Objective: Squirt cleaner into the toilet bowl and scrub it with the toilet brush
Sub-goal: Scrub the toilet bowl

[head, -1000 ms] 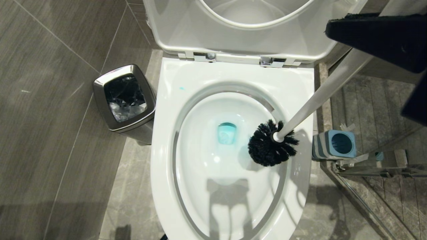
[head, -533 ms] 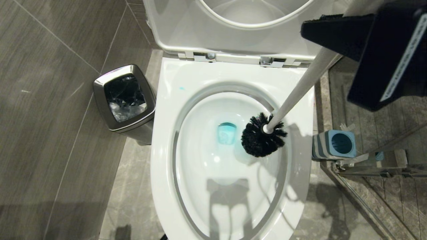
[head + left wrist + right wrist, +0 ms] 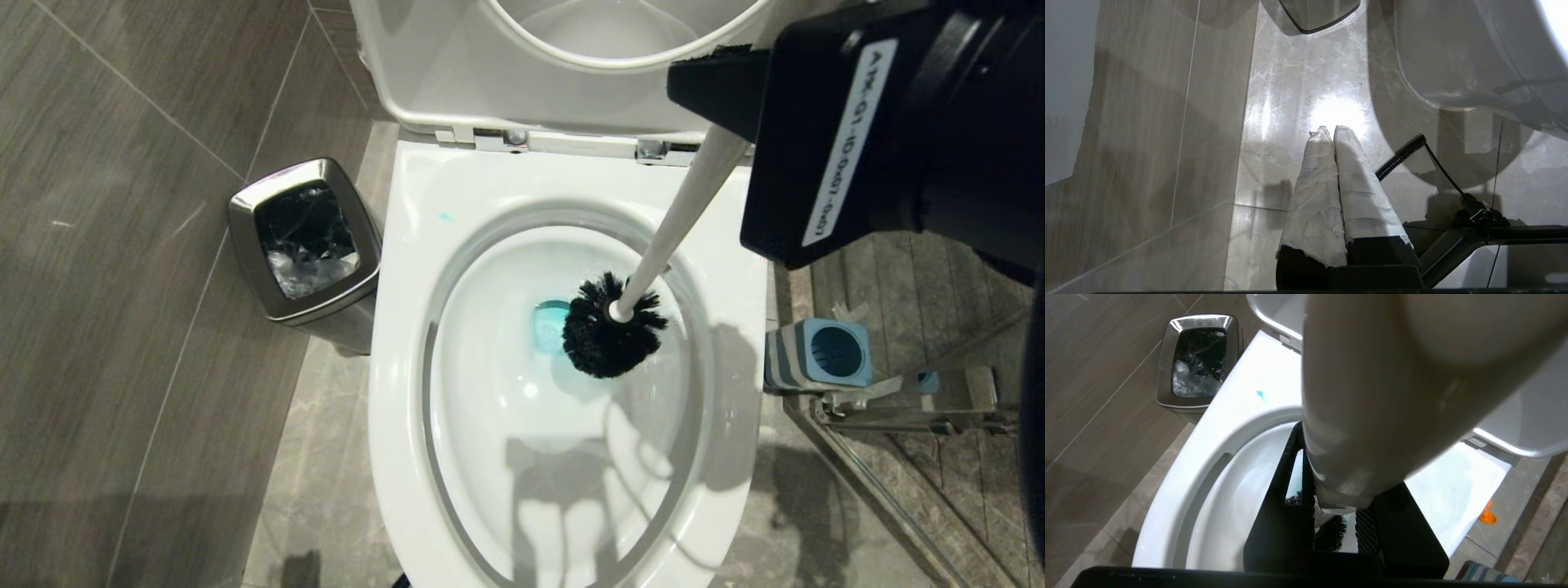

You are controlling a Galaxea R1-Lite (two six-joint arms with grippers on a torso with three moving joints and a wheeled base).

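The white toilet bowl [image 3: 408,327] stands open in the middle of the head view. Turquoise cleaner [image 3: 547,327] tints the water at the drain, and a teal spot [image 3: 445,217] sits on the rim. My right gripper [image 3: 739,106], at the upper right above the rim, is shut on the toilet brush's white handle [image 3: 678,220]. The black bristle head [image 3: 608,327] hangs inside the bowl beside the drain. In the right wrist view the handle [image 3: 1372,396] fills the space between the black fingers [image 3: 1286,490], with bristles [image 3: 1331,537] below. My left gripper [image 3: 1329,130] is shut, parked over the floor.
A square steel bin [image 3: 306,245] stands left of the toilet. The blue-and-grey brush holder [image 3: 820,353] sits on the floor at the right, beside a metal rail [image 3: 898,404]. The seat and lid [image 3: 571,90] are raised at the back.
My right gripper has swung left with the brush. The bristle head has moved from the bowl's right wall toward the drain at the centre.
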